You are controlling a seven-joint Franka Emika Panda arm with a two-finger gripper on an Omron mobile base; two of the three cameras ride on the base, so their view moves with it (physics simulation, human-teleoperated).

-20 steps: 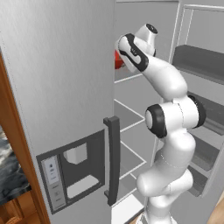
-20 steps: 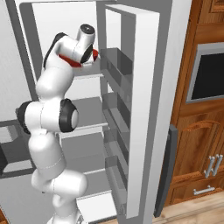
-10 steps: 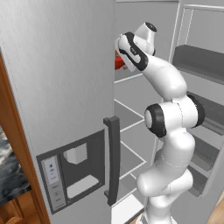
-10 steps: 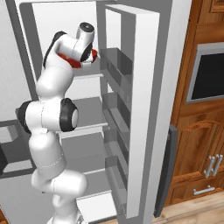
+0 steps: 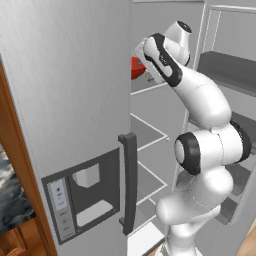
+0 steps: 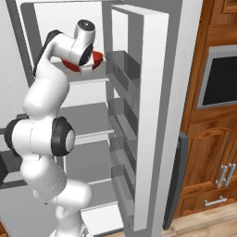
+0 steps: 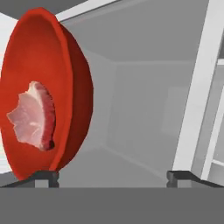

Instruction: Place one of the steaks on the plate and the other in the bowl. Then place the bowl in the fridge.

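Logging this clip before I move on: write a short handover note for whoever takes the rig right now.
Gripper: open, holding nothing, one fingertip at the bowl's edge, the other well clear of it.
Bowl: red, on an upper shelf inside the open fridge, with the pale pink steak in it.
Done: steak in bowl, bowl in fridge.
Left: draw the arm out. The plate and other steak need checking.
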